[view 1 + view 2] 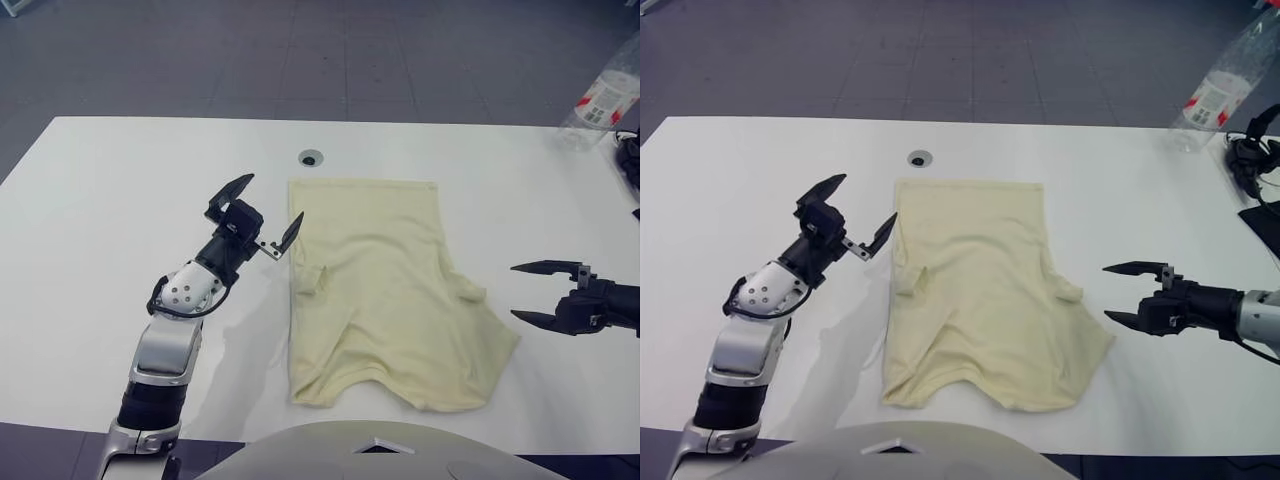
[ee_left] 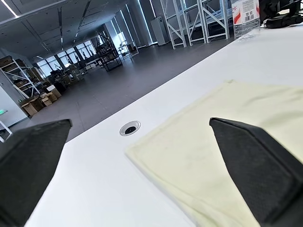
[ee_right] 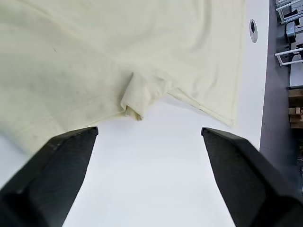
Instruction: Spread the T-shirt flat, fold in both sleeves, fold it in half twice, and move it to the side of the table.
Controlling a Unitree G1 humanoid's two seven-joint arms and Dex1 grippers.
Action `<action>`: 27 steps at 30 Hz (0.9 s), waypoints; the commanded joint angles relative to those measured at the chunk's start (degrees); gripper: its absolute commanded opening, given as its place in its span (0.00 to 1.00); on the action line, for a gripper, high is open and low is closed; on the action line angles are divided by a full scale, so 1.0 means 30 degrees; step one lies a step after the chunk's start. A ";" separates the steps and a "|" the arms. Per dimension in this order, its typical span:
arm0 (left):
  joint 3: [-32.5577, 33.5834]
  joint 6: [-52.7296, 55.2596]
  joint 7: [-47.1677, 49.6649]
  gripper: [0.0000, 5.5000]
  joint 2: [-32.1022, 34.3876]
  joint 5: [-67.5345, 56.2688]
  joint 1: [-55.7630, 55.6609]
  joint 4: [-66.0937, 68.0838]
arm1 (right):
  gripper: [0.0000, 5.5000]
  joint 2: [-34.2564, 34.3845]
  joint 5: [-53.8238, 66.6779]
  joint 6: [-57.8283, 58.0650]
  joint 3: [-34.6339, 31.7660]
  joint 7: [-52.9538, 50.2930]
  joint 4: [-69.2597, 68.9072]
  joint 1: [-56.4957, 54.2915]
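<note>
T-shirt (image 1: 385,290) lies rumpled at the middle of the tabletop (image 1: 120,200). Left claw (image 1: 272,197) is spread beside its left edge, right claw (image 1: 514,291) spread off its right side, both empty. My worry: a pinch catching two layers drags the whole shirt askew.

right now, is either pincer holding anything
Left pincer: open, holding nothing, beside the T-shirt.
Right pincer: open, holding nothing, on the T-shirt's other side.
</note>
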 commanded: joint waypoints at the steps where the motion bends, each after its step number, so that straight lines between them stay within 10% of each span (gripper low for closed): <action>1: 0.0361 -0.0227 -0.0069 0.98 0.0418 0.0196 0.0291 0.0324 | 0.87 -0.1236 -0.0291 -0.1131 0.0861 0.0461 0.1413 0.0160; 16: 0.0297 -0.0246 -0.0040 0.98 0.0436 0.0417 0.0348 0.0232 | 0.98 -0.1316 -0.3080 -0.3416 0.3780 -0.1392 0.2772 -0.1531; 27: 0.0240 -0.0346 -0.0090 0.98 0.0480 0.0516 0.0337 0.0351 | 0.65 -0.2548 -0.1186 -0.2232 0.5095 -0.1461 0.2114 -0.0479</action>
